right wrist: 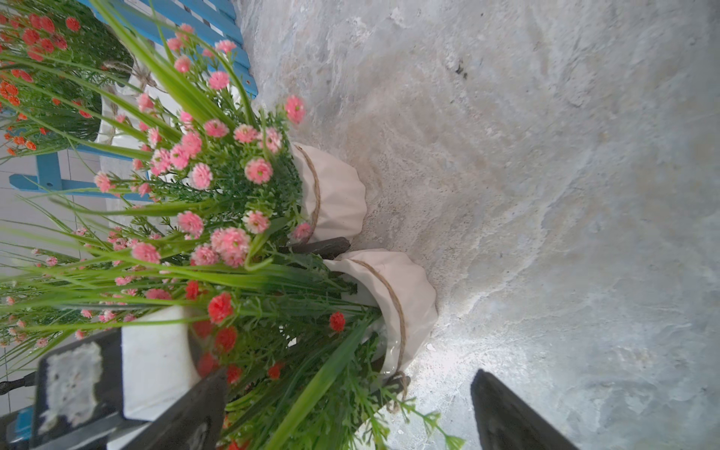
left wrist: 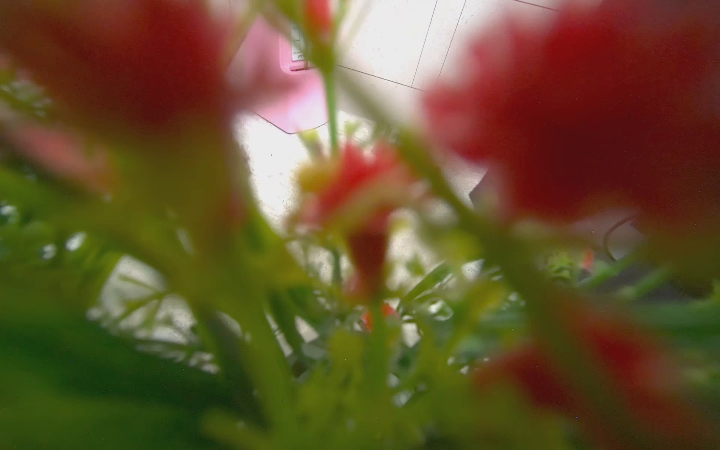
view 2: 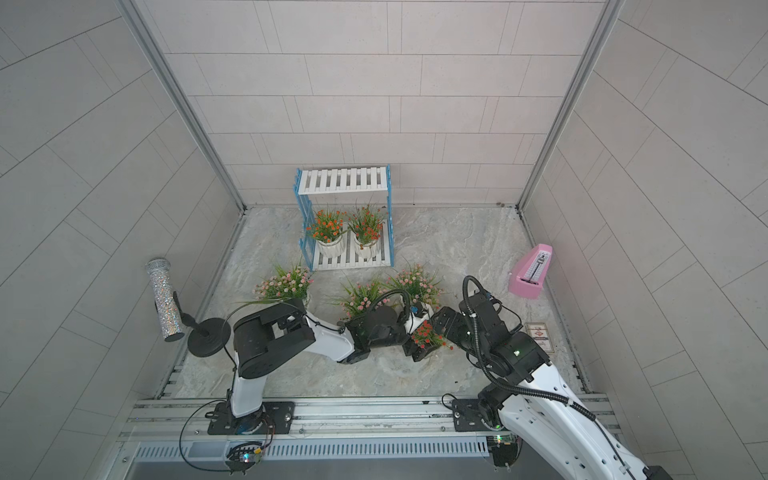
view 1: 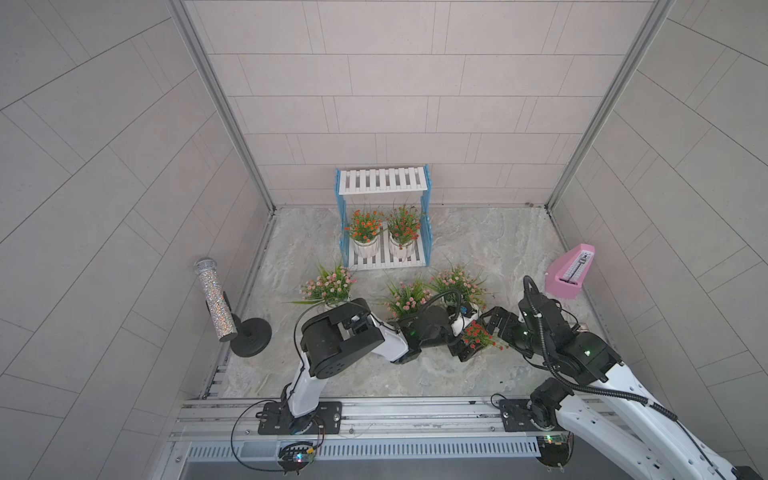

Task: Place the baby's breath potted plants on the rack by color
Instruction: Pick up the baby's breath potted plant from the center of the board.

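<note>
Nearest you, bare floor [view 1: 436,378] leaves room. Your left gripper [view 1: 471,337] straddles the loose red-orange plant [view 1: 478,333]; whether it squeezes, I cannot tell. Your right gripper [right wrist: 350,374] stands spread just beside that plant. Print on the card [view 2: 540,334] is unreadable. Pink plants [view 1: 405,297] crowd just behind. Farther, the red-orange pair [view 1: 365,226] sits on the rack [view 1: 382,181], lower tier.

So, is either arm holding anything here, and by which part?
Not clearly. The left gripper has its fingers astride the white pot of the red-orange plant standing on the table; a clamp cannot be told. The right gripper is open, empty.
</note>
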